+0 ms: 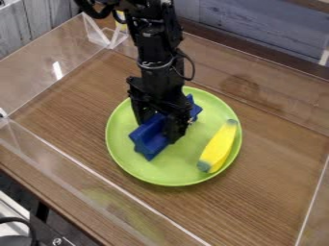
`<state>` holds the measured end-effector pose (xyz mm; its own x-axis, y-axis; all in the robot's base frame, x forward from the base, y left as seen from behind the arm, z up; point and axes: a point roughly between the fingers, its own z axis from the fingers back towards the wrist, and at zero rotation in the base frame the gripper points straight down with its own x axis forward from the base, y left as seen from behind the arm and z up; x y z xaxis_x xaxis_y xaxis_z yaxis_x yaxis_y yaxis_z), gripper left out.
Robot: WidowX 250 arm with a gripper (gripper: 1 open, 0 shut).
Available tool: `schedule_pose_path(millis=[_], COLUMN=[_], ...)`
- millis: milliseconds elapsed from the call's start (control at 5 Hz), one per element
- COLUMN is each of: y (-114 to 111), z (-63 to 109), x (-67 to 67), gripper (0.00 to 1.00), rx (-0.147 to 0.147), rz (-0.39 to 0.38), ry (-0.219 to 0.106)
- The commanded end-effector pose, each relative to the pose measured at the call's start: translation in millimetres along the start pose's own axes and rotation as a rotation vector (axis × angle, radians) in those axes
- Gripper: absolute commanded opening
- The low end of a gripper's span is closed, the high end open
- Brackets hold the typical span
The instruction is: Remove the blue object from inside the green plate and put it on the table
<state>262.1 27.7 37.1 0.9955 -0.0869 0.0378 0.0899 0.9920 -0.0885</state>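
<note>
The green plate (129,154) lies on the brown wood table (77,106), near the middle. The dark-blue block (152,136) lies in the plate, running from lower left to upper right. My black gripper (164,123) comes straight down over the block's middle, its fingers on either side of it and low in the plate. The fingers look closed against the block's sides. The block still rests on the plate. A yellow banana-like piece (218,147) lies in the plate's right part.
Clear acrylic walls (38,53) edge the tabletop on all sides. Bare wood lies to the left of, in front of and behind the plate. The arm (144,29) rises toward the back left.
</note>
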Motion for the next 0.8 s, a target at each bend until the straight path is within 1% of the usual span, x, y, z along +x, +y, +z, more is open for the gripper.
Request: schedule_pose_path(millis=[0,600], y=[0.6,-1.1], z=[4.3,2.5], x=[6.5,7.6], gripper=[0.00,0.00], rx=[0.003,-0.003], rz=[0.005,0.018], ry=[-0.028,-0.027])
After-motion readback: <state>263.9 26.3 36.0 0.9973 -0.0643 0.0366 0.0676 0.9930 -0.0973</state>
